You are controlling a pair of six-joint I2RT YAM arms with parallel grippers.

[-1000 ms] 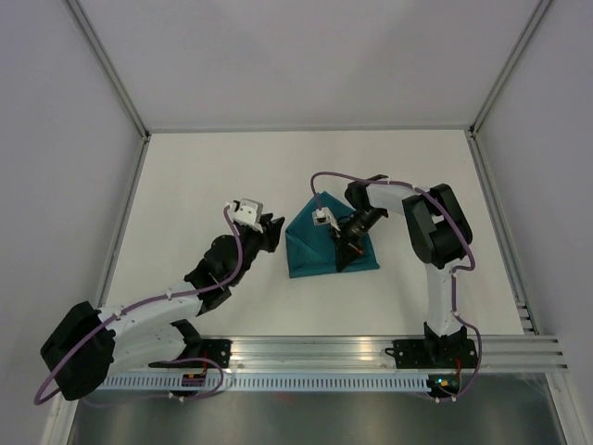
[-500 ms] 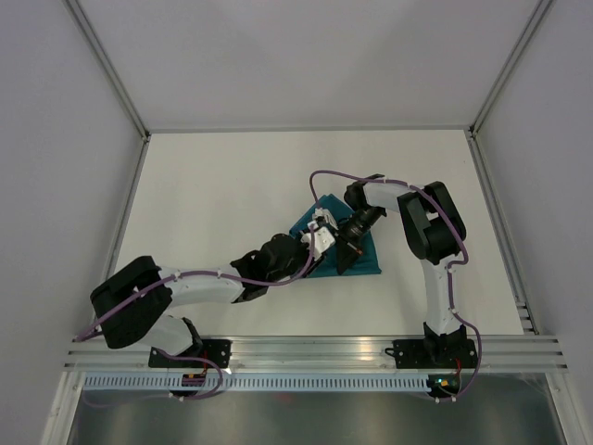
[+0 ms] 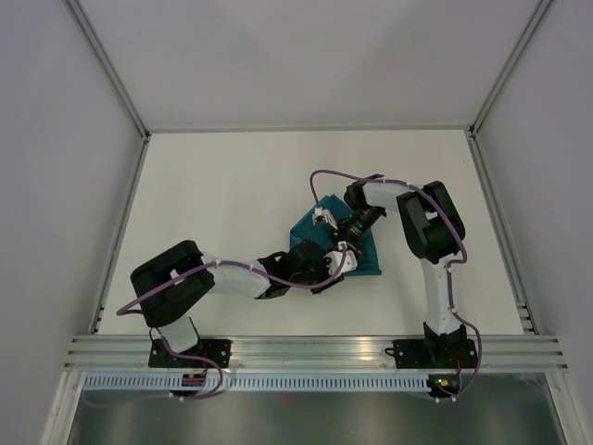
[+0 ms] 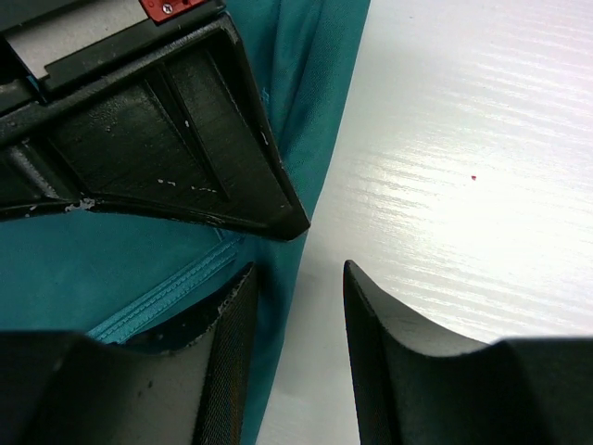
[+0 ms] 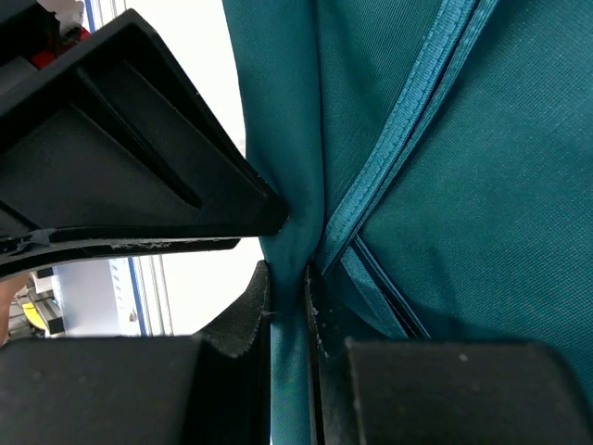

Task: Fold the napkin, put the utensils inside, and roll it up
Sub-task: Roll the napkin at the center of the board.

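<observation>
Where the left arm ends its long, low reach from the near-left corner, the left gripper [image 4: 298,269] stands with its jaws apart, holding nothing. Its fingers [image 4: 375,362] are matte black plastic, curved like two blunt horns. One hangs over the cloth and the other over the bare table [image 4: 463,185], so the edge of the napkin [image 5: 463,185] runs under the gap. The table is white and glossy, with a fine grain of parallel lines.

Just beyond, very close to the left fingers, is the right gripper [image 5: 287,273]. It is clenched on a raised fold of the napkin; its wrist view shows the thin cloth squeezed into a narrow strip between the two black pads. Its finger is a wedge-shaped piece with recessed panels and small white scratches.

The napkin is teal, finely woven and a little shiny, with a stitched double hem [image 5: 408,120] crossing it on a diagonal. From above it lies folded near the middle of the table, slightly to the right, narrowing to a point on the far side, and both grippers cover much of it. Behind it stand pale walls [image 3: 306,56] and a metal frame [image 3: 109,69].
</observation>
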